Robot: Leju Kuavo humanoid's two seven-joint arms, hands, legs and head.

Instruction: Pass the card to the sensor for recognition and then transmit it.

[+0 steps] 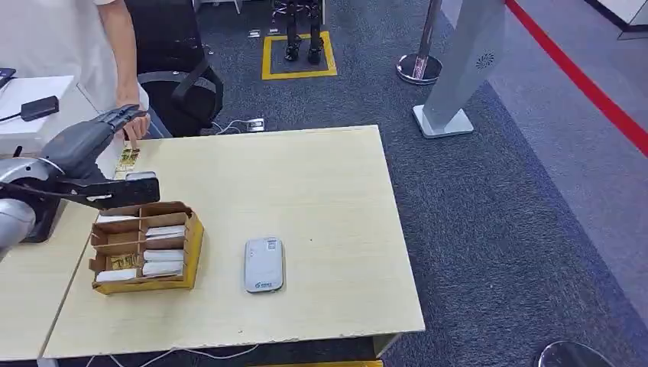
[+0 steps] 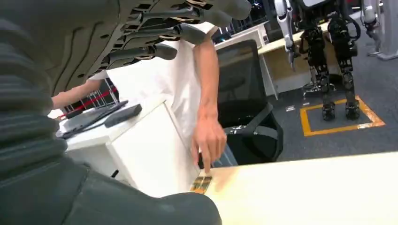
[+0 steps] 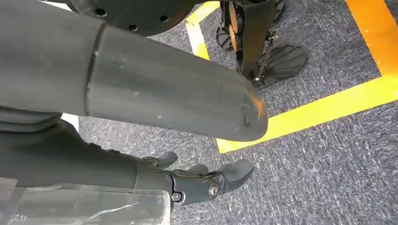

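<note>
The card (image 1: 127, 158), gold-patterned, lies flat on the pale wooden desk (image 1: 328, 199) at its far left edge, just beyond the cardboard box (image 1: 145, 246) as seen from the robot; a person's hand (image 1: 133, 128) rests its fingertips on the card's far end. In the head view the card's long axis runs roughly away from the robot. The left hand (image 1: 122, 118) is raised above the desk next to the card, close to the person's fingers, its fingers extended and spread, holding nothing; the left wrist view shows the card (image 2: 202, 183) below and ahead of those fingers (image 2: 159, 50). The left arm is plainly the nearer one: the right hand (image 3: 206, 180) hangs beside the body over grey carpet, fingers extended and empty. The sensor (image 1: 264, 264), a white-grey reader, sits on the desk to the right of the box, well apart from the card. The box holds white and gold cards in compartments. Behind the desk stand an office chair (image 1: 183, 84) and a grey pillar stand (image 1: 458, 69).
</note>
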